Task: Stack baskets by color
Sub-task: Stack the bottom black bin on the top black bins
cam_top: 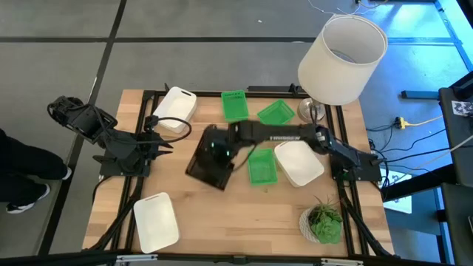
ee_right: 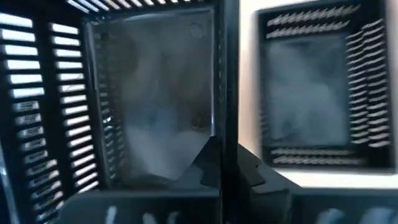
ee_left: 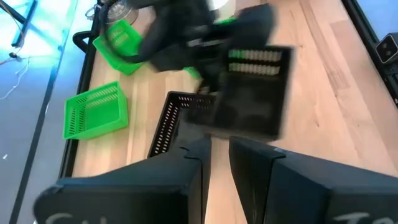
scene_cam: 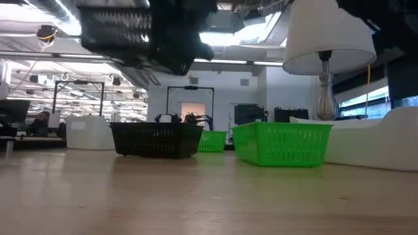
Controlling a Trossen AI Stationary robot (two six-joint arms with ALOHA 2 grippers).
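Note:
My right gripper (cam_top: 220, 148) reaches in from the table's right side to mid-table and is shut on a black mesh basket (scene_cam: 127, 32), which it holds in the air, tilted. Just beside and below it a second black basket (scene_cam: 155, 139) rests with its bottom on the table. Three green baskets (cam_top: 235, 105) (cam_top: 276, 112) (cam_top: 261, 166) lie at the far middle and centre. Three white baskets (cam_top: 175, 107) (cam_top: 155, 222) (cam_top: 299, 162) lie at the far left, near left and right of centre. My left gripper (cam_top: 164, 140) waits at the left, slightly open, with nothing between its fingers. My right gripper holds the raised black basket by one side wall at its rim (ee_right: 225, 118). One finger (ee_right: 205, 165) seems to be inside the basket and the other outside. The fingers come from above, slanting down. The basket is lifted clear of the table and tilted.
A lamp with a big white shade (cam_top: 342, 59) stands at the far right corner. A small potted plant (cam_top: 324, 222) stands at the near right. Bare wood lies along the near edge between the near-left white basket and the plant.

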